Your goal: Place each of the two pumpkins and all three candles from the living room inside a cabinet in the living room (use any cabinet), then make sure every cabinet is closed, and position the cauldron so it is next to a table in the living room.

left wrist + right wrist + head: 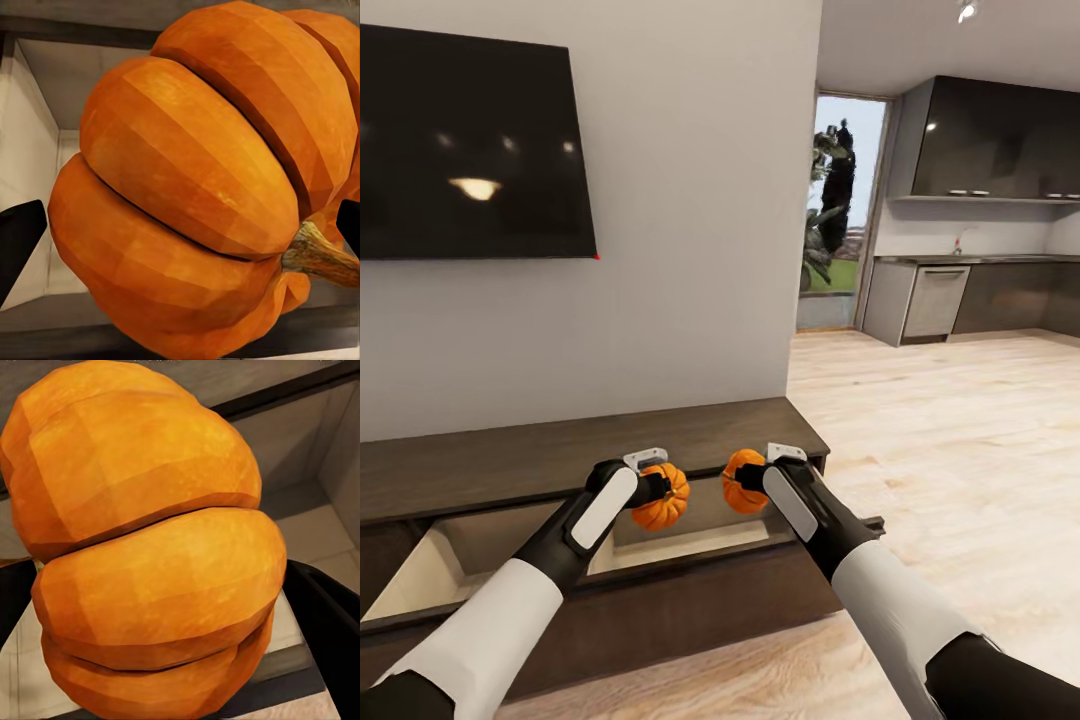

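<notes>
Two pumpkins are in my grip, one in each hand. My left gripper (658, 487) pinches the left pumpkin (662, 497), and my right gripper (752, 478) pinches the right pumpkin (742, 481). Both hang low in the middle of the head view, just above the open drawer (480, 555) of the long brown cabinet (560, 450). They sit close together but do not touch.

Up close, the left pumpkin (202, 187) shows its little stem (322, 255) off to the right side, so it hangs tipped over.

I think I must let go over the drawer. If I open my jaws too far back or too far forward, a pumpkin may hit the cabinet top or the drawer front (690, 600) and roll onto the wood floor (960, 430). Round things roll, so I should drop them low.
</notes>
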Controlling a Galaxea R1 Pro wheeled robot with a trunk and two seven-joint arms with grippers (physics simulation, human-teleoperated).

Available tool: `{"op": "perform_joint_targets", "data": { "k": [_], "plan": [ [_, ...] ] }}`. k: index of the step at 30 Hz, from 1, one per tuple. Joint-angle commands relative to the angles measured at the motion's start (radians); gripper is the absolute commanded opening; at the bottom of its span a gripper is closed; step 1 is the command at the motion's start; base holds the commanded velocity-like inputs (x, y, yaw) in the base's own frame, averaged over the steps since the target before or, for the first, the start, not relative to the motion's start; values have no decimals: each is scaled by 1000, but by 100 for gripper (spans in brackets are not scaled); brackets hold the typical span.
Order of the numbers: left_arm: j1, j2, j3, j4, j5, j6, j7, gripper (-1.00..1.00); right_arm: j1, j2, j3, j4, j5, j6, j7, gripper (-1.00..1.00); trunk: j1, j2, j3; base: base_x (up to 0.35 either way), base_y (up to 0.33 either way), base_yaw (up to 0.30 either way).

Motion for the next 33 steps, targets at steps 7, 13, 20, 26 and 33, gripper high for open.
{"op": "perform_joint_targets", "data": {
  "k": [7,13,20,26,33],
  "plan": [
    [-1,1,-28,7,11,-31,11,-100,0,1,4,1,-10,0,-11,-100,0,-1,-1,78,-3,0],
    [-1,1,-32,12,11,-33,11,-100,0,1,5,1,-10,-1,-10,-100,0,-1,-1,109,0,0],
    [-1,1,-32,12,11,-34,11,-100,-1,0,5,3,-9,-2,-10,-100,0,-1,-1,86,0,0],
    [-1,1,-34,12,10,-34,11,-100,-1,0,5,5,-9,-2,-10,-100,2,-1,-17,4,0,0],
    [-1,1,-35,25,12,-34,11,-100,-1,0,5,6,-9,-2,-9,-100,5,-3,-44,0,0,0]
  ]
}}
